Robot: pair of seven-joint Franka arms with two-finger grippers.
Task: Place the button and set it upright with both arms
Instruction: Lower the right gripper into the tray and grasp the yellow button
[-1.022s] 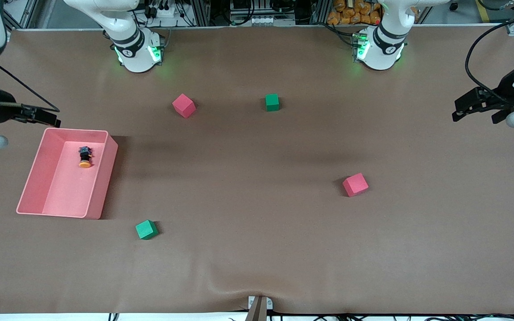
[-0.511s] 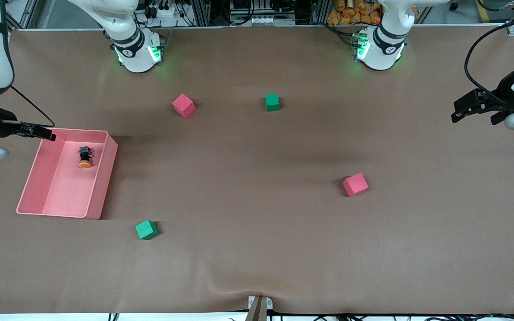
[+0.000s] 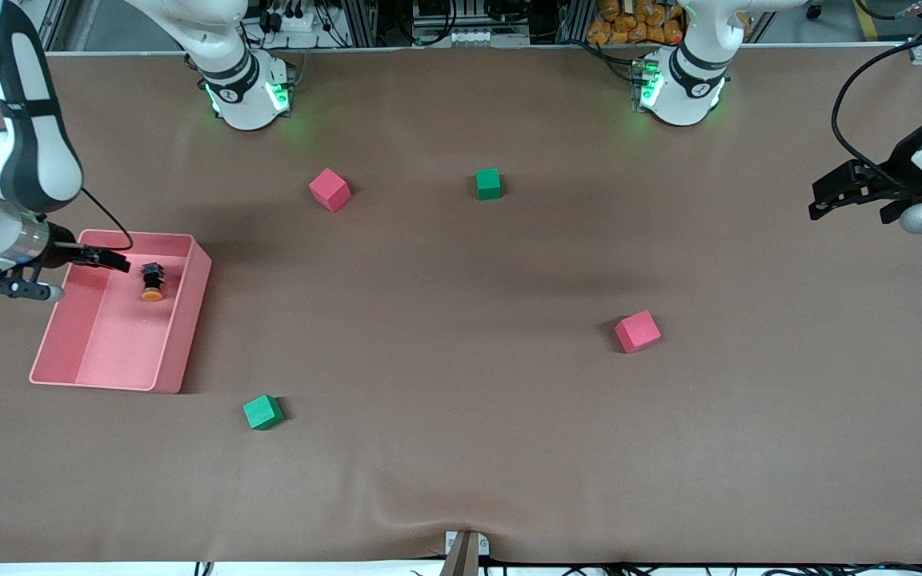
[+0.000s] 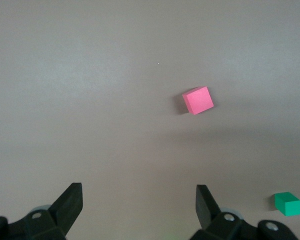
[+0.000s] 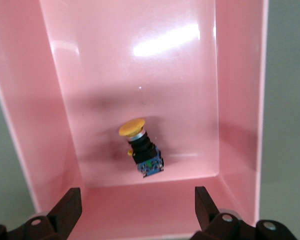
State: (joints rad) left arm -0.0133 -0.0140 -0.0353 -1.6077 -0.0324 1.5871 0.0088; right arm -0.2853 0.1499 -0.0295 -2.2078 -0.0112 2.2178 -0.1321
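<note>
Now the button (image 3: 152, 282) lies on its side in the pink bin (image 3: 181, 320), in the bin's part farther from the front camera, at the right arm's end of the table. Its long axis runs roughly toward that camera, the orange cap at the nearer end and the black body, with what looks like a small blue base, at the farther end. The right gripper (image 3: 113, 260) hangs over that same part of the bin, just beside the button, fingers spread wide with nothing between them. The left gripper (image 3: 821, 200) waits over bare table at the left arm's end, also wide open and empty. Two pink cubes (image 3: 329, 190) (image 3: 637, 331) and two green cubes (image 3: 488, 183) (image 3: 262, 412) sit on the table (image 3: 461, 448), all well apart from the bin; only the bin's walls close in the button
</note>
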